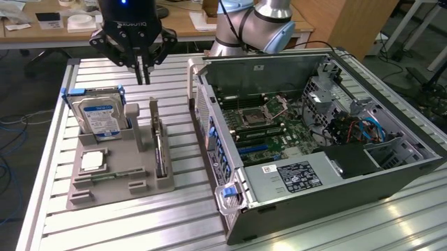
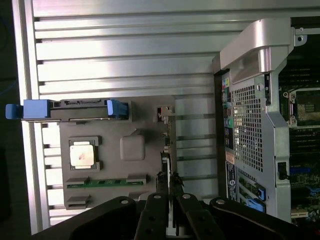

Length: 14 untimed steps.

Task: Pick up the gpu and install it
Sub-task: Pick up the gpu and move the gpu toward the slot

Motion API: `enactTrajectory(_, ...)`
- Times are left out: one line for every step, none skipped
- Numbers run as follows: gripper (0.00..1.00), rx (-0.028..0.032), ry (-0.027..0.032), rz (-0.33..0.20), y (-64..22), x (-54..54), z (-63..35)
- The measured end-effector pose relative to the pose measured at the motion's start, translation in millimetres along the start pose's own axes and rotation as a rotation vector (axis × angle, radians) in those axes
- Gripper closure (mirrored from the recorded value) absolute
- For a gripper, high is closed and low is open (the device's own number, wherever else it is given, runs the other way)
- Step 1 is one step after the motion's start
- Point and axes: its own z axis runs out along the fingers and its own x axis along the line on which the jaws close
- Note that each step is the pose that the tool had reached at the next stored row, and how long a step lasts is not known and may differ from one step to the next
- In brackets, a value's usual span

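1. the gpu [image 1: 159,141] is seen standing on its long edge in a slot of the grey holder tray [image 1: 119,193], along the tray side that faces the open computer case [image 1: 328,204]. it has not been lifted.
2. the tray is placed toward the exterior view's left edge of the slatted metal surface [image 1: 175,219]. the case is placed on the surface to the exterior view's right, just beside the tray.
3. the fingers [image 2: 160,186] are held above the far end of the tray, nearest to the gpu and roughly in line with its upper edge. no contact with the card can be made out.
4. the fingers are drawn almost together, with only a thin slit left between the tips. nothing is pinched between them.
5. the hard drive [image 1: 101,117], the processor [image 1: 93,161] and the memory stick [image 1: 112,177] are seen seated in their own places in the tray, apart from the gpu.
6. inside the case the motherboard [image 1: 279,130] is exposed and no card is seen fitted in its expansion slots.
7. the task is judged to be at its very start: an approach over the card has been made, but neither the pick-up nor the installation has been done.
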Motion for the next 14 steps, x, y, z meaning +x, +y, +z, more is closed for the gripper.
enactTrajectory(0.77, 0.0, 0.0, 0.0, 0.0, 0.0, 0.0)
enactTrajectory(0.77, 0.0, 0.0001, 0.0, 0.0, 0.0, 0.0)
enactTrajectory(0.71, 0.0, 0.0, 0.0, 0.0, 0.0, 0.0)
enactTrajectory(0.65, -0.0001, 0.0001, 0.0, 0.0, 0.0, 0.0)
enactTrajectory(0.65, 0.0, 0.0, 0.0, 0.0, 0.0, 0.0)
enactTrajectory(0.59, 0.0, 0.0001, 0.0, 0.0, 0.0, 0.0)
enactTrajectory(0.53, -0.0001, 0.0, 0.0, 0.0, 0.0, 0.0)
enactTrajectory(0.53, -0.0001, 0.0, 0.0, 0.0, 0.0, 0.0)
enactTrajectory(0.47, 0.0, 0.0, 0.0, 0.0, 0.0, 0.0)
enactTrajectory(0.47, 0.0, 0.0, 0.0, 0.0, 0.0, 0.0)
enactTrajectory(0.41, -0.0001, 0.0, 0.0, 0.0, 0.0, 0.0)
enactTrajectory(0.41, -0.0001, 0.0005, -0.006, 0.0, 0.0, 0.1)
enactTrajectory(0.41, -0.0005, 0.0012, -0.022, 0.0, 0.1, 0.5)
enactTrajectory(0.41, -0.0008, 0.0023, -0.037, 0.0, 0.1, 1.0)
